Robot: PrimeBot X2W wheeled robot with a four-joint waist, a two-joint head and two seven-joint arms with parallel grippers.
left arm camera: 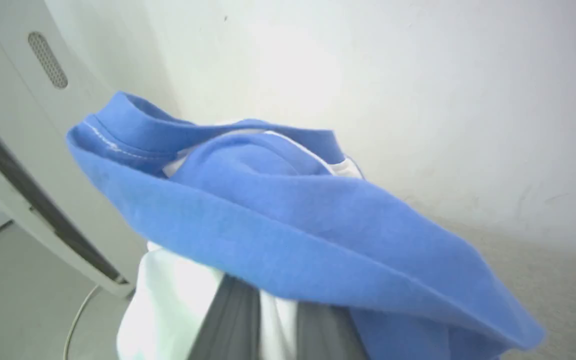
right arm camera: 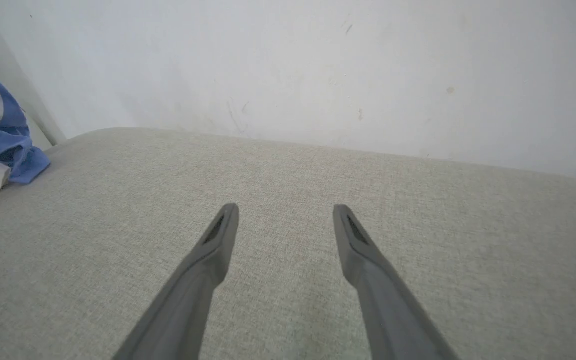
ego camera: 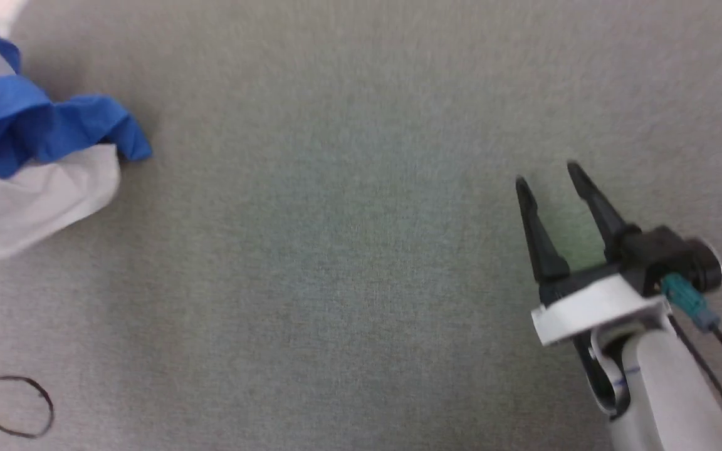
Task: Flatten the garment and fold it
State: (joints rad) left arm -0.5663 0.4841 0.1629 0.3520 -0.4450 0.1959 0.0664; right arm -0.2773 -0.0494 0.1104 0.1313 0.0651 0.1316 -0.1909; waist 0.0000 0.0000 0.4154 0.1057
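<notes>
Left claw (left arm camera: 275,320) first: we see its two dark fingers (left arm camera: 228,325) close together with a fold of white cloth pinched between them and blue cloth draped over their tips. We read it as gripping the thin fabric shirt with a white body and royal-blue sleeves (ego camera: 35,125). That garment sits bunched at the left edge of the grey cloth-covered table (ego camera: 336,250). Our right claw (ego camera: 548,174) hangs wide open and empty near the right edge, well apart from the cloth. We judge flattening barely begun, since nothing is spread. Next, the pinched part should be drawn toward the table's middle, with the right claw crossing to take a second hold.
</notes>
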